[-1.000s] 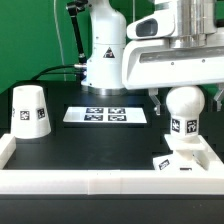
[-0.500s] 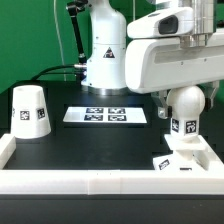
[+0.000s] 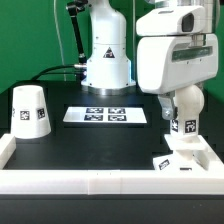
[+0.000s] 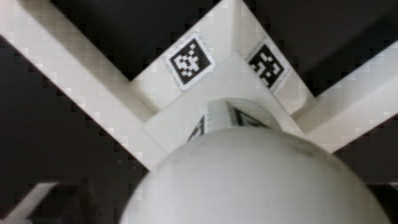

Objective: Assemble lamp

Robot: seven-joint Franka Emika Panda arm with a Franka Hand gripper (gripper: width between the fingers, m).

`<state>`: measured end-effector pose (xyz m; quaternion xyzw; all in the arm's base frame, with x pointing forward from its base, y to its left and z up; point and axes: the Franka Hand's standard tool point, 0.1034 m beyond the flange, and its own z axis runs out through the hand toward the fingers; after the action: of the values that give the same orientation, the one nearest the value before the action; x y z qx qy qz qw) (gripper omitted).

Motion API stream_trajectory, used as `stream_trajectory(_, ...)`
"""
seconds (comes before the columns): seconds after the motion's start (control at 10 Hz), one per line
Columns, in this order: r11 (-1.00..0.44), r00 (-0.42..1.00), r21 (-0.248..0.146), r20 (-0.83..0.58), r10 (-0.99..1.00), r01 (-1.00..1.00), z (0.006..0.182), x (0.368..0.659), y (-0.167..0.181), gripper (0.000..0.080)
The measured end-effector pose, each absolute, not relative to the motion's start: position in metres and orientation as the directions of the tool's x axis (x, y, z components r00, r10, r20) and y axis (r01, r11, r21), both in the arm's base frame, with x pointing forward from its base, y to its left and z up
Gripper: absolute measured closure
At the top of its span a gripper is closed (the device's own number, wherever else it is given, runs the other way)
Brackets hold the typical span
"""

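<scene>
Gripper (image 3: 181,99) hangs over the bulb (image 3: 188,113) at the exterior frame's right. Its fingers are spread. The bulb stands on the base (image 3: 185,159) at lower right, and the shade (image 3: 29,110) sits at far left.

Wrist view: the bulb (image 4: 240,182) looms before the tagged base (image 4: 221,68).

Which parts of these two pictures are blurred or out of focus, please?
Wrist view: the bulb fills the foreground as a soft, featureless blur, and the tags on the base beyond are slightly soft. Exterior view: reasonably sharp, with the shade and the marker board crisp.
</scene>
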<state>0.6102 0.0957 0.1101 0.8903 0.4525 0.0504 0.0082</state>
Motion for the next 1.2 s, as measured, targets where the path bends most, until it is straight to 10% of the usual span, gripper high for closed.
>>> stream_trajectory(0.8, -0.415, 0.411, 0.099, 0.058, 0.910, 0.904, 0.1113, 0.6155, 0.0881, 0.0226)
stream_trajectory(1.2, -0.721, 0.714, 0.074, 0.096, 0.693, 0.689, 0.1107, 0.6153, 0.0902, 0.0225)
